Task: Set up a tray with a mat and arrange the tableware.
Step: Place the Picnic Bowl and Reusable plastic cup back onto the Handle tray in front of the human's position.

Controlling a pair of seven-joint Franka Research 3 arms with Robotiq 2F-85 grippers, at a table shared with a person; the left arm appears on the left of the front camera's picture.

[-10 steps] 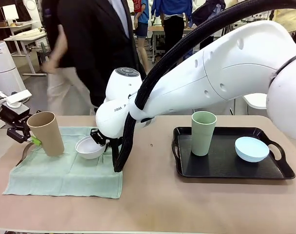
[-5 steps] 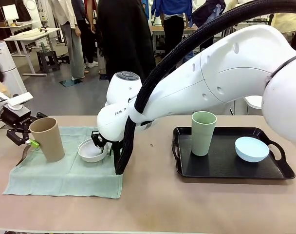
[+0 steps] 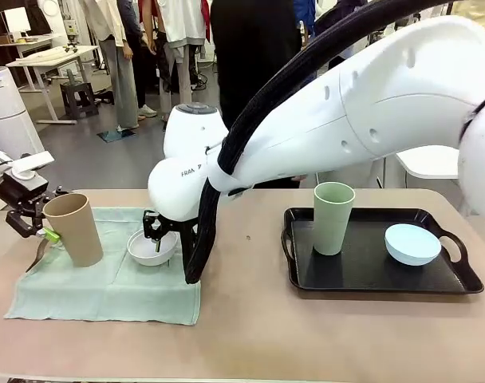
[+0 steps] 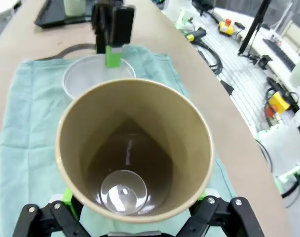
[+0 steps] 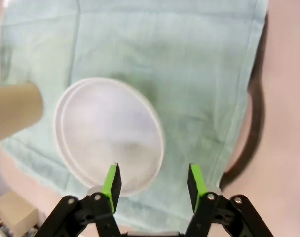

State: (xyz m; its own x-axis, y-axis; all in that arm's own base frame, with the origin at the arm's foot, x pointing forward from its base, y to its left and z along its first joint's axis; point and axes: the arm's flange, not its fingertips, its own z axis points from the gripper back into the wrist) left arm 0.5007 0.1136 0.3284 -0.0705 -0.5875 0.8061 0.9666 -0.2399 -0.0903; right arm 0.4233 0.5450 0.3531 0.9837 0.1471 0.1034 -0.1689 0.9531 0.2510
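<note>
Tableware split across two spots. Tan cup [image 3: 73,229] upright on the far left part of the pale green mat [image 3: 107,289]. White bowl [image 3: 151,249] right way up on the same mat, just to the cup's right. The mat lies flat over another tray on the left side of the bench [image 3: 250,335]. Black tray [image 3: 370,275] sits on the right side of the bench, well apart from the mat. It carries the pale green cup [image 3: 333,217], upright near its left end, and the light blue bowl [image 3: 412,243] right way up to the cup's right, the two apart.

Left pincer [image 4: 136,200]: released, jaws spread wide astride the tan cup. The cup rim hides the pads in the left wrist view, so contact can't be told. In the front view one green pad is just beside the cup's left wall. The cup rests on the mat, empty.

Right pincer [image 5: 154,181]: released, low over the white bowl and pointing down. In the right wrist view one green pad lies over the bowl's near rim and the other over bare mat beside it, nothing between them gripped. The right arm reaches across the middle to the mat side.

People stand beyond the bench's far edge.
</note>
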